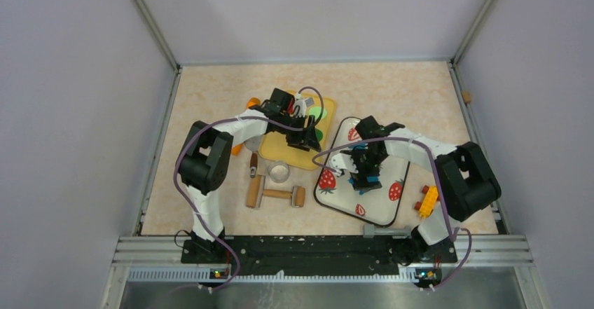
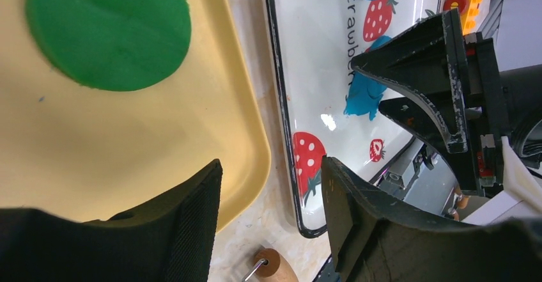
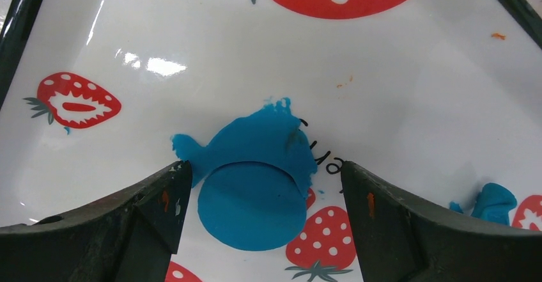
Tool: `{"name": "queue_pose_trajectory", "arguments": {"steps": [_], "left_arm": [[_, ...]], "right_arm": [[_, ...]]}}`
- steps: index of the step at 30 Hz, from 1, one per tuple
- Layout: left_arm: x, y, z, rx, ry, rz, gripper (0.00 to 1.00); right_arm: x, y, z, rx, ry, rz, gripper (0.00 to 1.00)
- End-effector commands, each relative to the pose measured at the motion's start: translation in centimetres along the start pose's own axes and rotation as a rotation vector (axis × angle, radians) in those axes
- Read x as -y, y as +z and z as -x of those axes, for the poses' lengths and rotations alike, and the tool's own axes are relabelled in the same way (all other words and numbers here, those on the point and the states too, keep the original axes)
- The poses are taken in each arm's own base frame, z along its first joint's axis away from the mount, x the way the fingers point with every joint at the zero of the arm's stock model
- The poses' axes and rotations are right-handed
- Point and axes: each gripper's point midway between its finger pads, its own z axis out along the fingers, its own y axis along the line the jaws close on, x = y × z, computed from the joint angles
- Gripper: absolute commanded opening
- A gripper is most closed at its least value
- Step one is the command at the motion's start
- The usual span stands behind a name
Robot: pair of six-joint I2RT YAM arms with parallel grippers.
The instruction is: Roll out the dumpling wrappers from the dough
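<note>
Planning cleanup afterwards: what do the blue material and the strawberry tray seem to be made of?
The dough looks like soft, matte modelling clay: ragged, smeared edges. The dumpling wrapper against it looks the same clay, flat and clean-cut. The strawberry tray is glossy, probably plastic or enamelled metal: sharp glare spots.

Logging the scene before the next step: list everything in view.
wrapper: one, blue, strawberry tray, between right fingers
dough: ragged patch plus scraps, blue, same tray
strawberry tray: one, white with black rim, right of centre
yellow tray: one, yellow, centre
green discs: two, green, on yellow tray
roller: one, wood, table before yellow tray
ring cutter: one, silvery, beside roller
blocks: a few, yellow and orange, table right of strawberry tray
left gripper: open, empty, over yellow tray's edge
right gripper: open, straddling wrapper
</note>
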Motion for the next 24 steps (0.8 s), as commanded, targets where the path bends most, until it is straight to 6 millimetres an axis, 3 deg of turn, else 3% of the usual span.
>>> {"name": "queue_pose_trajectory", "arguments": {"steps": [1, 7, 14, 24], "left_arm": [[0.4, -0.4, 2.2, 0.057, 0.024, -0.013, 0.61], [0.1, -0.5, 2.8, 0.065, 0.017, -0.012, 0.61], [0.0, -0.4, 3.0, 0.069, 0.013, -0.013, 0.61], [0.0, -0.4, 3.0, 0.073, 0.018, -0.011, 0.61]], "right_arm": [[-0.3, 0.8, 0.1, -0.010, -0.035, -0.004, 0.87], [-1.1, 0.9, -0.3, -0.025, -0.044, -0.010, 0.85], [-1.8, 1.5, -1.4, -0.064, -0.013, -0.001, 0.74], [-0.5, 1.8, 0.1, -0.034, 0.047, -0.039, 0.48]]}}
